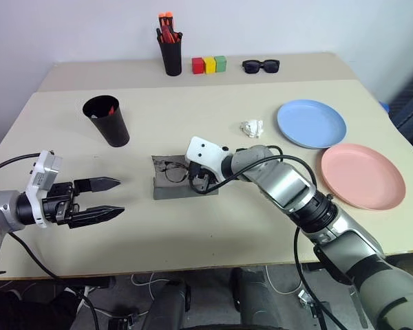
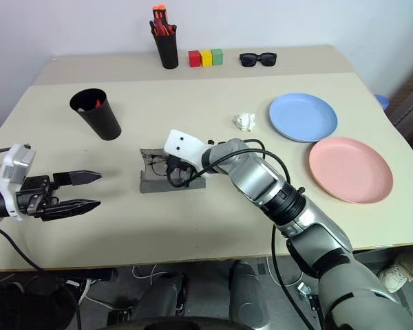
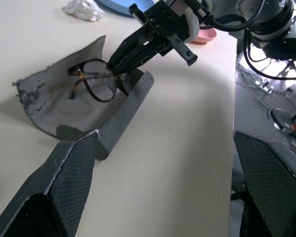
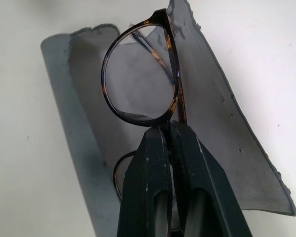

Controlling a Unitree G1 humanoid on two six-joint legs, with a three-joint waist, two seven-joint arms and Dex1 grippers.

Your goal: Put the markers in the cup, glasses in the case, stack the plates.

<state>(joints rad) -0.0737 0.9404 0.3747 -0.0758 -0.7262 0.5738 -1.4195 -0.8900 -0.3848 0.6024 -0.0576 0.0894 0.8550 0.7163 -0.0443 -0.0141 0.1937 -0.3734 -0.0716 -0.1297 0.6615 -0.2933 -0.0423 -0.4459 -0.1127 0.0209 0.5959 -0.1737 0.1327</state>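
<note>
The grey case (image 1: 182,189) lies open at the table's middle. The dark-rimmed glasses (image 4: 138,74) sit over its inner side, and my right gripper (image 4: 168,129) is shut on them at the bridge between the lenses. The left wrist view has the same grip, with the right gripper (image 3: 116,69) pinching the glasses (image 3: 96,81) above the case (image 3: 54,103). My left gripper (image 1: 110,197) hovers open and empty left of the case, pointing toward it. The black cup (image 1: 109,122) stands at the back left with a red marker (image 1: 111,108) inside. The blue plate (image 1: 311,124) and pink plate (image 1: 363,175) lie side by side on the right.
A black pen pot (image 1: 171,48) with red-orange pens, three coloured blocks (image 1: 209,64) and black sunglasses (image 1: 261,66) line the far edge. A crumpled white scrap (image 1: 252,127) lies between the case and the blue plate.
</note>
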